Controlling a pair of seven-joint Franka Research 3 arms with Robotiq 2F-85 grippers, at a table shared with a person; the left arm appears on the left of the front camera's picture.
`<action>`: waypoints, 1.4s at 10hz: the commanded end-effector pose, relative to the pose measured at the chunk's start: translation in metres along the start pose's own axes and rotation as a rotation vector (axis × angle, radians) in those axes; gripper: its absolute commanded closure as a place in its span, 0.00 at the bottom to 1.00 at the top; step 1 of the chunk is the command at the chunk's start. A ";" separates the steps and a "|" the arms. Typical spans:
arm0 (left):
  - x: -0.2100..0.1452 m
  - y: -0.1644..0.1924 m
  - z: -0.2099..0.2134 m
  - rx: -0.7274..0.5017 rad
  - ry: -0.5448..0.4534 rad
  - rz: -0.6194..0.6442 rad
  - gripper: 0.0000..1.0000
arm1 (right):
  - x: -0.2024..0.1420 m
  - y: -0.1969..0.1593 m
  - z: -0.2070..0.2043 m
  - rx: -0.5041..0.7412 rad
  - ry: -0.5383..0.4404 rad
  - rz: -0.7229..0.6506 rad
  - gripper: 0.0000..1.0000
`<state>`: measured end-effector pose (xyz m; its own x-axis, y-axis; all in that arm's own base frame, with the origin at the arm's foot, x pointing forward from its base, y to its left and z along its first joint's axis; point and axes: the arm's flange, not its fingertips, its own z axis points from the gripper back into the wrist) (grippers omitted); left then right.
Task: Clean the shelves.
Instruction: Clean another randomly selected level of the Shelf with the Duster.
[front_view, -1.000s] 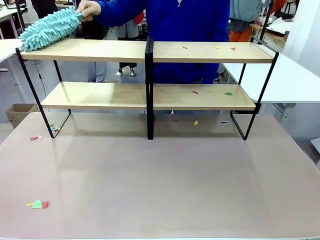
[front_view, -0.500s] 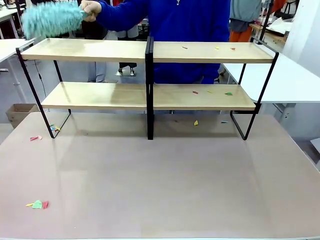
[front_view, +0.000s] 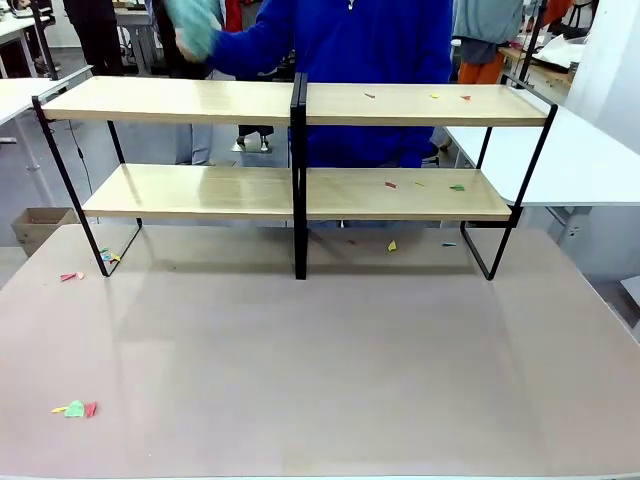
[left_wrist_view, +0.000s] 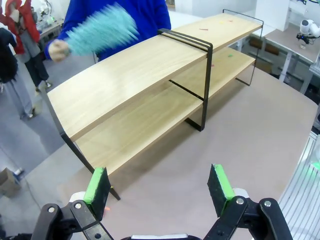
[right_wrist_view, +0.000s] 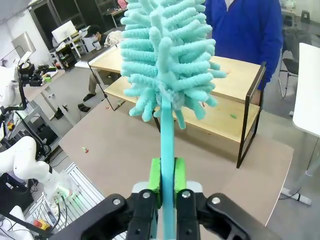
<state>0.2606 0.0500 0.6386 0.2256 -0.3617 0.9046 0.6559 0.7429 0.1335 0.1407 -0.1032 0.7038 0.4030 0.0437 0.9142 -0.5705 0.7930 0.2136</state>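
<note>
Scrap-strewn table (front_view: 320, 370) bears the shelves (front_view: 200, 100); left end effector (left_wrist_view: 160, 187) gapes; right end effector (right_wrist_view: 167, 176) clamps a duster (right_wrist_view: 170, 60).

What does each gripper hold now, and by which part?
The right gripper is shut on the teal duster, pinching its thin handle below the fluffy head. The left gripper is open and holds nothing.

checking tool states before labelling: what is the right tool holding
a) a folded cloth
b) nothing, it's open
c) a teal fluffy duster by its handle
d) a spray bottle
c: in the right wrist view the right tool is shut on the thin handle of the teal duster, whose fluffy head stands up above it.
</note>
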 end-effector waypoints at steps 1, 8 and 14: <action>-0.001 0.001 -0.001 -0.003 -0.001 0.004 0.00 | 0.001 0.004 0.005 0.022 -0.016 -0.002 0.88; -0.001 0.001 -0.001 -0.003 -0.001 0.004 0.00 | 0.051 0.073 -0.191 -0.021 0.565 0.201 0.88; -0.001 0.001 -0.001 -0.003 -0.001 0.004 0.00 | 0.064 0.088 -0.250 -0.128 0.633 0.124 0.88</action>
<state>0.2607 0.0500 0.6384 0.2260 -0.3616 0.9045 0.6560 0.7429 0.1331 0.2722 0.1044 0.6752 0.6380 0.5061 0.5803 -0.6506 0.7574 0.0547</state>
